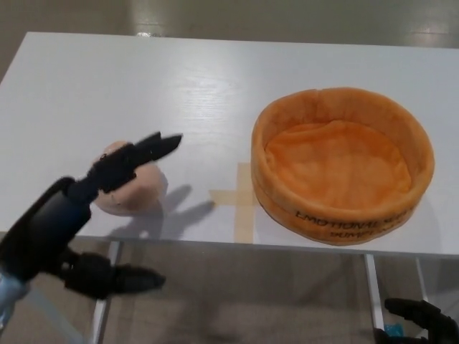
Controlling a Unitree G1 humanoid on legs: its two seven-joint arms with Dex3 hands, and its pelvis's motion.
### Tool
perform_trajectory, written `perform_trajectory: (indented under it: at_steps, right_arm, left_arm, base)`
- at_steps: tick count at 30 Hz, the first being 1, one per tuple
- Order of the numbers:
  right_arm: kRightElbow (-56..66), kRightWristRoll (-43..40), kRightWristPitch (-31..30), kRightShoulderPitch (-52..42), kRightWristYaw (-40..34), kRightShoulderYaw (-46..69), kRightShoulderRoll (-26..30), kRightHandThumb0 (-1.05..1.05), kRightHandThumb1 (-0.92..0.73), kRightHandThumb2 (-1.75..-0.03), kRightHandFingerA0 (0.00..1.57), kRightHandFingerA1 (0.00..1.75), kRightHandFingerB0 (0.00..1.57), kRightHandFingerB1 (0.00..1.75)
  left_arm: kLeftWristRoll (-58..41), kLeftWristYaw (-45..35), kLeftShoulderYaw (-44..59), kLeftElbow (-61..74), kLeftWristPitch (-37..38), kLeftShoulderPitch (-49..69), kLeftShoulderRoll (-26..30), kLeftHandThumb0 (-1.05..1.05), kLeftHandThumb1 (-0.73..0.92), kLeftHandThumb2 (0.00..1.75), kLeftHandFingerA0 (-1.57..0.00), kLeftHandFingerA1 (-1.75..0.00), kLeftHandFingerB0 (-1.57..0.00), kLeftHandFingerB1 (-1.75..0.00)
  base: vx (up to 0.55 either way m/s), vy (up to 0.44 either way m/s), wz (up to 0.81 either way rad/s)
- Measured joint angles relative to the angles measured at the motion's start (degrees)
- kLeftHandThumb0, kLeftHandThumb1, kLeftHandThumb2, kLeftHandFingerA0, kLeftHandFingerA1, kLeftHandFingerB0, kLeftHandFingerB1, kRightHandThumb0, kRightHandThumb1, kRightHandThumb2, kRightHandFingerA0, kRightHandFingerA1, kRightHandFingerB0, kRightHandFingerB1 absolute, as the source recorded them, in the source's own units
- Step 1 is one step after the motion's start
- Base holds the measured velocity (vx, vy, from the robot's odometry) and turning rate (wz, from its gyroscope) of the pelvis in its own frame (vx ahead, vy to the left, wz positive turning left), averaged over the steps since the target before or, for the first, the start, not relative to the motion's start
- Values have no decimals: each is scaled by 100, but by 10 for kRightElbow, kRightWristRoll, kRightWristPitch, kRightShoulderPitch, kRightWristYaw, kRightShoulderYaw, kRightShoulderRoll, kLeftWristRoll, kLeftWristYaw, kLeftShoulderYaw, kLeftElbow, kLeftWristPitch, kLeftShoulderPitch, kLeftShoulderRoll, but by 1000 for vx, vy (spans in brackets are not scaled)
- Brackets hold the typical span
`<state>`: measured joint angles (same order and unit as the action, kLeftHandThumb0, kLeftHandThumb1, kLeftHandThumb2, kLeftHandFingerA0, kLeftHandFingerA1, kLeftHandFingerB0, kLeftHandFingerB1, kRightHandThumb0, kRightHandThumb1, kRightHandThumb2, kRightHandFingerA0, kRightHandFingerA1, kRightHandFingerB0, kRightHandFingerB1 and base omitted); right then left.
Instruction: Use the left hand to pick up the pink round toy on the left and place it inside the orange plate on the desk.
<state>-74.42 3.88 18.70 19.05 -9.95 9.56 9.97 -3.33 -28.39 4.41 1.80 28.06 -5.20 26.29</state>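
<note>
Reaching over the pink round toy (133, 188), the left hand (107, 208) hangs spread and empty; closing around it comes next, before the orange plate (343, 218).

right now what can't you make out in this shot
- Pink round toy: head view, upper part covered by the left hand; whether they touch is unclear.
- Right hand: head view, cut off by the bottom edge; open or shut unknown.
- Lettering on the orange plate: head view, partly readable, wall folds hide the rest.

White desk (179, 79), tape cross (242, 197)
</note>
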Motion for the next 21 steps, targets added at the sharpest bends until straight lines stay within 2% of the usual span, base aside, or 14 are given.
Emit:
perform_trajectory:
  at_steps: [1,2,5,6,7,8,9,10,11,14,16,17,18,21]
  right_arm:
    - [0,0,0,0,0,0,0,-19,-35,-85,53,98,50,72]
    - [0,0,0,0,0,0,0,-21,-33,-90,55,87,49,72]
    - [0,0,0,0,0,-1,0,-20,-33,-89,55,88,49,72]
    - [0,0,0,0,0,-1,0,-17,-35,-85,52,96,50,73]
    - [0,0,0,0,0,-1,0,-17,-35,-85,52,96,50,73]
    - [0,0,0,0,0,-1,0,-20,-33,-89,58,89,50,72]
    - [0,0,0,0,0,-1,0,-17,-34,-84,51,96,51,72]
    - [0,0,0,0,0,-1,0,-17,-34,-84,51,96,51,72]
    - [0,0,0,0,0,-1,0,-20,-32,-91,57,87,49,71]
    - [0,0,0,0,0,-1,0,-22,-31,-90,57,86,50,72]
    - [0,0,0,0,0,-2,0,-17,-35,-83,51,94,51,71]
    - [0,0,0,0,0,-1,0,-19,-35,-81,51,94,51,71]
    - [0,0,0,0,0,-1,0,-21,-34,-87,57,88,49,70]
    - [0,0,0,0,0,-2,0,-22,-31,-90,56,86,50,72]
  left_arm:
    - [12,8,0,-18,1,-15,0,-11,40,66,0,-2,-5,-30]
    - [24,15,-1,-34,1,-28,0,-14,40,65,0,0,-4,-27]
    - [51,33,-4,-67,4,-53,0,-13,38,65,0,0,-5,-28]
    - [61,40,-6,-81,5,-63,0,-14,38,65,0,0,-5,-27]
    - [70,47,-8,-95,5,-72,1,-14,38,65,0,0,-5,-27]
    - [79,54,-11,-108,5,-81,1,-15,35,62,0,0,-3,-26]
    - [83,56,-12,-113,5,-84,1,-17,40,53,0,-4,-8,-26]
    - [92,63,-15,-124,5,-92,2,-17,40,53,0,-4,-8,-26]
    - [104,74,-19,-142,6,-105,2,-17,40,53,0,-5,-8,-26]
    - [136,102,-33,-185,6,-133,5,-20,40,54,0,-3,-7,-26]
    - [153,117,-40,-205,6,-145,7,-21,40,54,0,-3,-7,-26]
    - [165,128,-45,-221,6,-154,9,-24,35,64,0,-4,-5,-30]
    - [174,137,-50,-232,6,-160,11,-25,35,64,0,-7,-7,-31]
    - [201,164,-65,-278,7,-184,14,-28,36,65,0,-8,-10,-32]
  base:
    - [0,0,0]
    - [0,0,0]
    - [0,0,0]
    - [0,0,0]
    - [0,0,0]
    - [0,0,0]
    - [0,0,0]
    - [0,0,0]
    - [0,0,0]
    - [0,0,0]
    - [0,0,0]
    - [0,0,0]
    - [0,0,0]
    - [0,0,0]
